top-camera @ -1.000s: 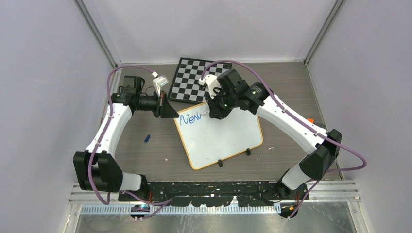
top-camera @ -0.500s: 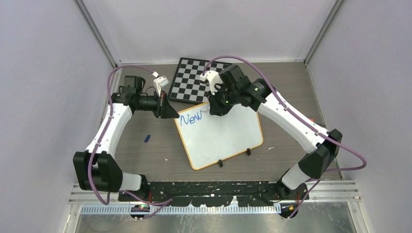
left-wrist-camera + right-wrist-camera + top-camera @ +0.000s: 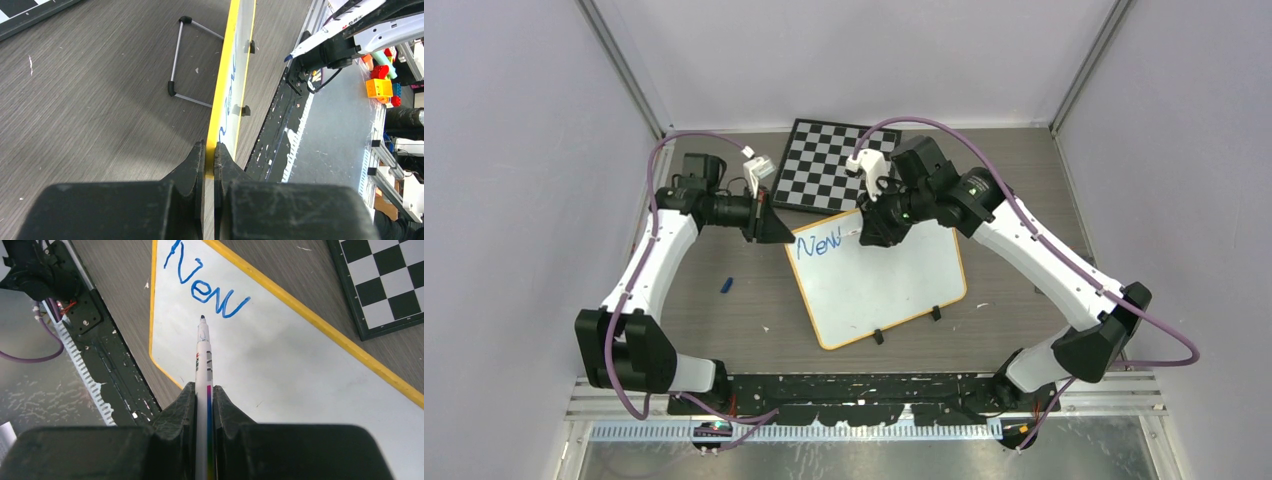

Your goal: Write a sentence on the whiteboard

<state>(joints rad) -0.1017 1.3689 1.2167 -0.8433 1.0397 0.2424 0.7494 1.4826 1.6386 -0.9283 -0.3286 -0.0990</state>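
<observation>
whiteboard (image 3: 884, 290) on table (image 3: 714, 325), chessboard (image 3: 819, 175) behind

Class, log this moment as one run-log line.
left gripper: shut on whiteboard edge | right gripper: shut on marker | written: "New" | tip beside last letter

I see chessboard (image 3: 814, 170) flat at far edge of grey wood-grain table (image 3: 724, 330). Small blue piece (image 3: 726, 284) lies alone on table's left part. Thin wire stand (image 3: 176, 55) rests on tabletop. Bright toy blocks (image 3: 379, 88) sit off table.
</observation>
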